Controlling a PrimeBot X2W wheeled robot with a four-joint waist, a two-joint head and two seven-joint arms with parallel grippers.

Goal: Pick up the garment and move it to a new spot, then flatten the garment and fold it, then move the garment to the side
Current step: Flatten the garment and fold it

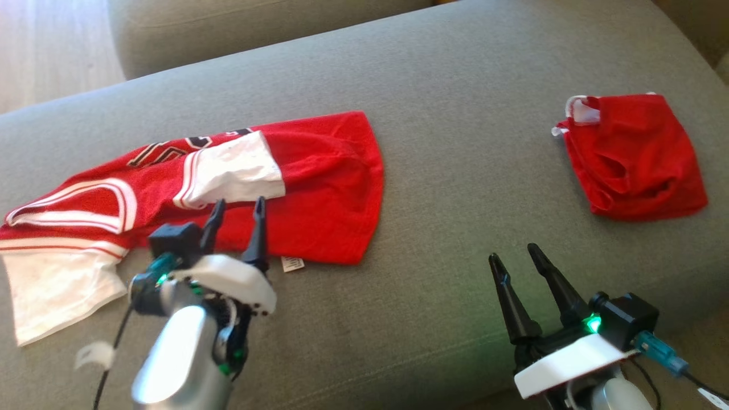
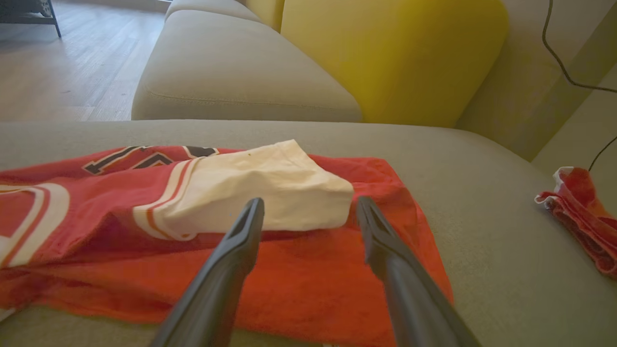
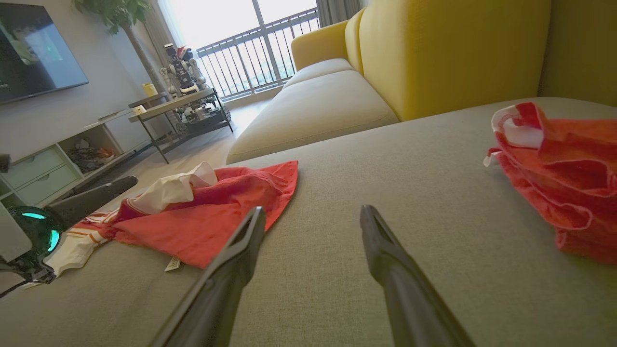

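Hovering over near edge of red jersey (image 1: 324, 193), left gripper (image 1: 238, 209) is seen spread, nothing held. Likewise spread and empty, right gripper (image 1: 514, 254) is held above grey woven cushion (image 1: 455, 171). Jersey is laid rumpled at cushion's left, white panel turned over it. Smaller red cloth (image 1: 638, 159) is bunched at right.

The left gripper (image 1: 240, 201) has two long, tapered black fingers (image 1: 257, 230) on a white shell (image 1: 233, 279), over a glossy silver forearm (image 1: 173, 364). On the right gripper (image 1: 512, 252) a green light (image 1: 593, 324) glows; a teal plug (image 1: 655, 348) with a black cable (image 1: 703, 382) leaves at four o'clock.
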